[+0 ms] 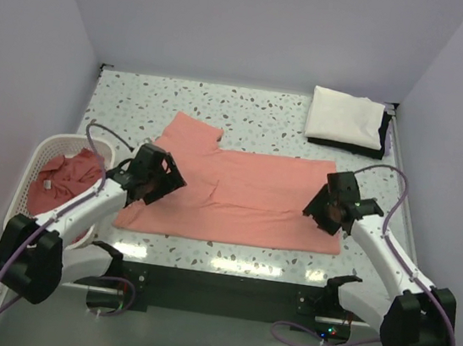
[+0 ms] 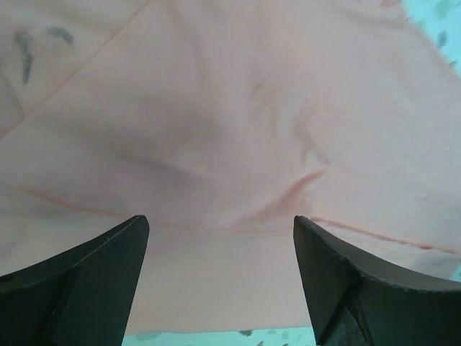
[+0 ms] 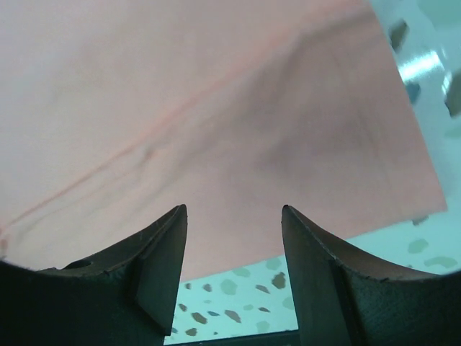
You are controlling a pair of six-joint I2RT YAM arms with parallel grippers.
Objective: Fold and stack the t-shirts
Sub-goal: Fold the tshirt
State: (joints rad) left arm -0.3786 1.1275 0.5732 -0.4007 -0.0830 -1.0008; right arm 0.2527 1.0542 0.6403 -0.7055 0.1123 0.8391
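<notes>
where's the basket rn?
Top view: the white lattice basket sits at the table's left edge, just outside the left arm, holding a crumpled pink shirt; the spread-out pink shirt lies to its right.

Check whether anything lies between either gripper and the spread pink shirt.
Nothing visible: both wrist views show only bare cloth of the shirt below the open left gripper and open right gripper.

Speckled table point(image 1: 265, 109) — pink t-shirt point(image 1: 245, 200) flat at centre, folded cloth pile point(image 1: 345, 118) far right
</notes>
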